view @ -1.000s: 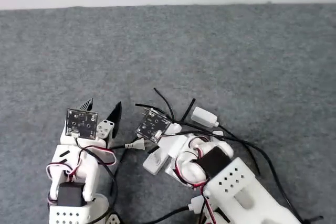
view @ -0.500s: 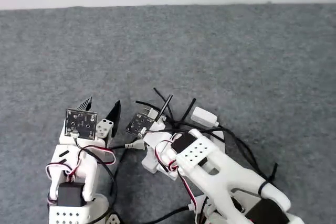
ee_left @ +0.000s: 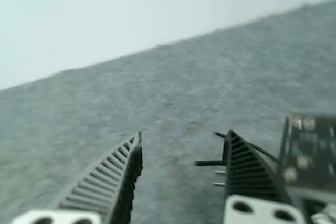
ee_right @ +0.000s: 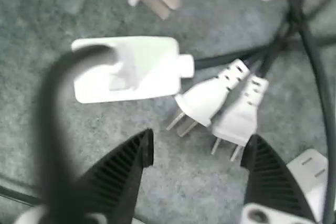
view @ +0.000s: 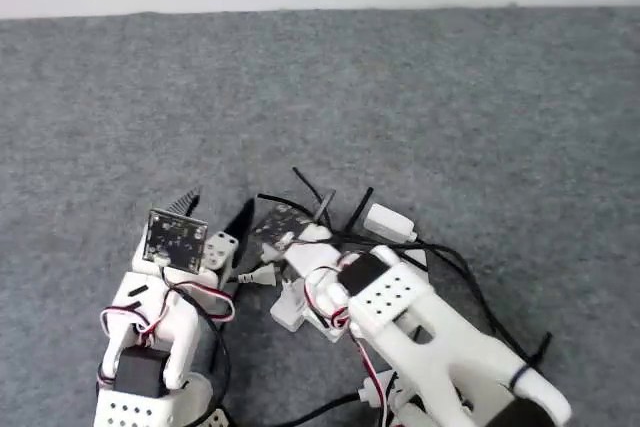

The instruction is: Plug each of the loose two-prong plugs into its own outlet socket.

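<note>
The right gripper (ee_right: 202,136) hangs wide open and empty over the plugs (ee_right: 207,98) beside the outlet socket (ee_right: 128,69), which look light and rigid and best pinched across the moulded body; the left gripper (ee_left: 185,134) gapes empty too.

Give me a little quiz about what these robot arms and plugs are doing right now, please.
1. True or false: the right gripper is shut on a plug.
2. The two white plugs near it lie: A) side by side, B) stacked, C) inside sockets.
3. Fill in: the left gripper has its fingers ____.
Key: 1 false; 2 A; 3 open.
</note>
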Controlling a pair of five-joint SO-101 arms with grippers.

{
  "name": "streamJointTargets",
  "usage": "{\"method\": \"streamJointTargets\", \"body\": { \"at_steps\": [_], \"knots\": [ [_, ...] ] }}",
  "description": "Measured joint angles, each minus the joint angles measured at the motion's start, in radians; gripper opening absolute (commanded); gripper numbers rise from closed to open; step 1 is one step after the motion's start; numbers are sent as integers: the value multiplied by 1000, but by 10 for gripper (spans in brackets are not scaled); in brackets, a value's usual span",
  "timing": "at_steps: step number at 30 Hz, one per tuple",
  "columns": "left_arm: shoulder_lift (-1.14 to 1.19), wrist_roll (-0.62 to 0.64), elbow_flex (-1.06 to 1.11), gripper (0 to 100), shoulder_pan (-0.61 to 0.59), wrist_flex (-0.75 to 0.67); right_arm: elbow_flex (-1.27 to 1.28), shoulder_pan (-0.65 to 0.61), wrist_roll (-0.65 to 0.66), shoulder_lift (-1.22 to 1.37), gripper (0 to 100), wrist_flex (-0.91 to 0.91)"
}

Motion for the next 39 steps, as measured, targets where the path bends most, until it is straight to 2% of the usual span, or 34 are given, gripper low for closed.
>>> {"method": "streamJointTargets", "body": {
  "at_steps": [3, 7, 11, 15, 18, 26, 39],
  "knots": [
    [2, -51, 2, 250, 74, 52, -2, 64, -8, -98, 278, 58],
    [2, -118, -49, 250, 91, 130, 0, 230, 3, -269, 278, 112],
    [0, -130, -170, 250, 55, 245, 83, 427, 74, -471, 278, 112],
    [-5, -130, -201, 250, -38, 348, 238, 537, 120, -678, 278, 91],
    [-8, -152, -170, 250, -103, 385, 361, 565, 149, -842, 278, 87],
    [-164, -167, -60, 250, -123, 499, 666, 574, 157, -1269, 278, 87],
    [-164, -167, -17, 250, -126, 434, 692, 574, 158, -1275, 278, 87]
  ]
}}
